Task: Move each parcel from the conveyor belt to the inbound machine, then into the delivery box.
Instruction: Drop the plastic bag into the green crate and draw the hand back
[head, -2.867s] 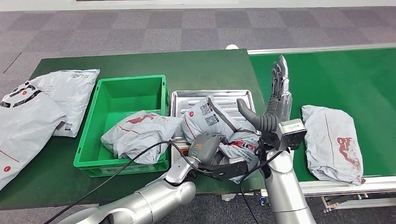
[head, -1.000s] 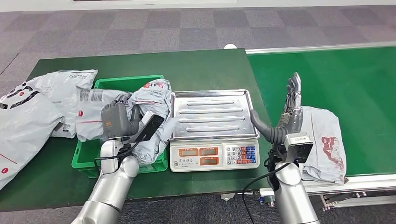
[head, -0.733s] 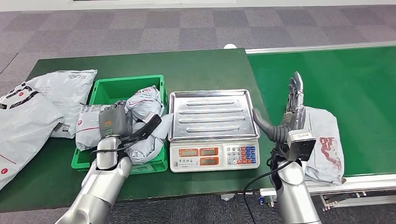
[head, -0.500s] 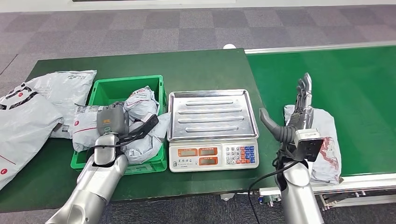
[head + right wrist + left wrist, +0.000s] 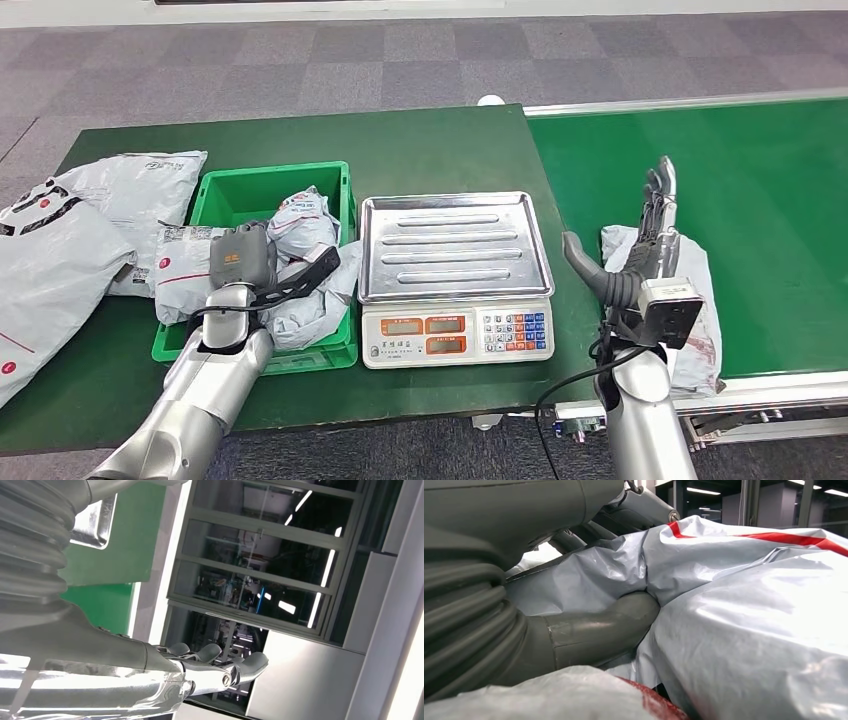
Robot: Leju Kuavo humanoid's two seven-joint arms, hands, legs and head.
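Left hand in the crate, right hand over the belt

Head view: at 9 o'clock the left hand [image 5: 243, 262] grips a grey parcel [image 5: 300, 225] in the green box [image 5: 215, 192]; at 3 o'clock the right hand [image 5: 640, 250] stands upright, fingers spread, empty, over another parcel [image 5: 700, 330] on the conveyor belt [image 5: 770, 180], beside the bare scale [image 5: 455, 245].
Left wrist view: thumb [image 5: 599, 630] apparently pressed into crinkled grey plastic with red print.
Right wrist view: fingers [image 5: 215, 662] extended.
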